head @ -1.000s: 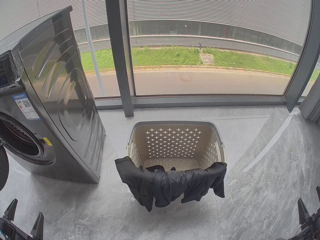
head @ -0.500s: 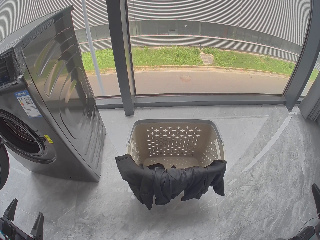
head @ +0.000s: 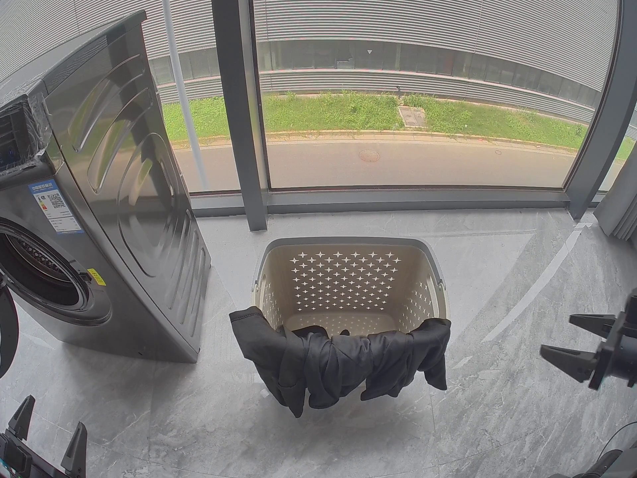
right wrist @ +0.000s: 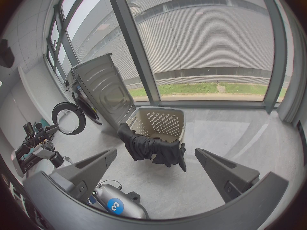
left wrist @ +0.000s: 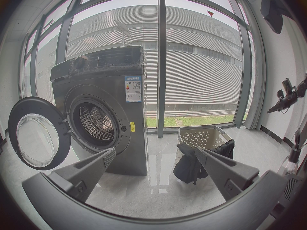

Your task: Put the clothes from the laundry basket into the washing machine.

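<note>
A beige laundry basket (head: 350, 280) stands on the floor in front of the window. A black garment (head: 338, 363) hangs over its near rim. The grey washing machine (head: 113, 187) stands to its left, with its round door (left wrist: 38, 133) swung open and the drum (left wrist: 96, 122) exposed. My left gripper (head: 55, 413) is open and low at the near left, apart from everything. To the right of the basket, my right gripper (head: 556, 334) hangs open with its fingers towards the garment (right wrist: 150, 147), well short of it.
A tall glass wall with a dark post (head: 239, 101) runs behind the basket. A curtain edge (head: 620, 214) hangs at the far right. Bare grey floor (head: 504, 393) lies between my right gripper and the basket.
My right gripper has moved forward from the bottom right corner to the right edge at basket height. The left gripper has not moved. The head view shifted slightly at first.
</note>
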Controlling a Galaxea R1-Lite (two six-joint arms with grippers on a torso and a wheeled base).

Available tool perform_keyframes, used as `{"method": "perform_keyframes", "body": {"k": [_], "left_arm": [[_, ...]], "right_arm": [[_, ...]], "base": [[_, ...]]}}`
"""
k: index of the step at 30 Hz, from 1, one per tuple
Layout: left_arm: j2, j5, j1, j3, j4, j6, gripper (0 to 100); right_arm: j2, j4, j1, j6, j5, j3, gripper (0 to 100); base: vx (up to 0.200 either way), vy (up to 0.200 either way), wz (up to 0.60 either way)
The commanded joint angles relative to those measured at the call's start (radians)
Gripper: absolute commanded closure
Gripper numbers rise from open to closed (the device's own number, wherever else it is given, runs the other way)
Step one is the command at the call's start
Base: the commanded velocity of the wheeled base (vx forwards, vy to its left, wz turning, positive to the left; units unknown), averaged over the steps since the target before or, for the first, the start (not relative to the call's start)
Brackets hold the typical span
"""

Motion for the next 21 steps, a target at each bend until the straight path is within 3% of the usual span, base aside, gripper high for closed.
{"method": "perform_keyframes", "body": {"k": [1, 4, 6, 8, 13, 14, 21], "left_arm": [[-0.018, -0.002, 0.000, 0.018, 0.001, 0.006, 0], [-0.018, -0.002, 0.000, 0.018, 0.000, 0.006, 0], [-0.018, -0.002, 0.000, 0.018, 0.000, 0.006, 0], [-0.018, -0.002, 0.000, 0.018, 0.001, 0.006, 0], [-0.018, -0.002, 0.000, 0.018, 0.001, 0.006, 0], [-0.018, -0.002, 0.000, 0.018, 0.001, 0.006, 0], [-0.018, -0.002, 0.000, 0.018, 0.001, 0.006, 0]], "right_arm": [[0.388, -0.175, 0.106, -0.001, 0.018, -0.010, 0], [0.488, -0.262, 0.143, -0.003, -0.022, -0.017, 0], [0.580, -0.322, 0.183, -0.007, -0.099, -0.038, 0], [0.632, -0.333, 0.203, -0.009, -0.128, -0.066, 0], [0.712, -0.330, 0.220, -0.035, -0.154, -0.116, 0], [0.749, -0.331, 0.222, -0.044, -0.180, -0.132, 0], [0.847, -0.339, 0.238, -0.040, -0.237, -0.204, 0]], "base": [[0.000, 0.000, 0.00], [0.000, 0.000, 0.00], [0.000, 0.000, 0.00], [0.000, 0.000, 0.00], [0.000, 0.000, 0.00], [0.000, 0.000, 0.00], [0.000, 0.000, 0.00]]}}
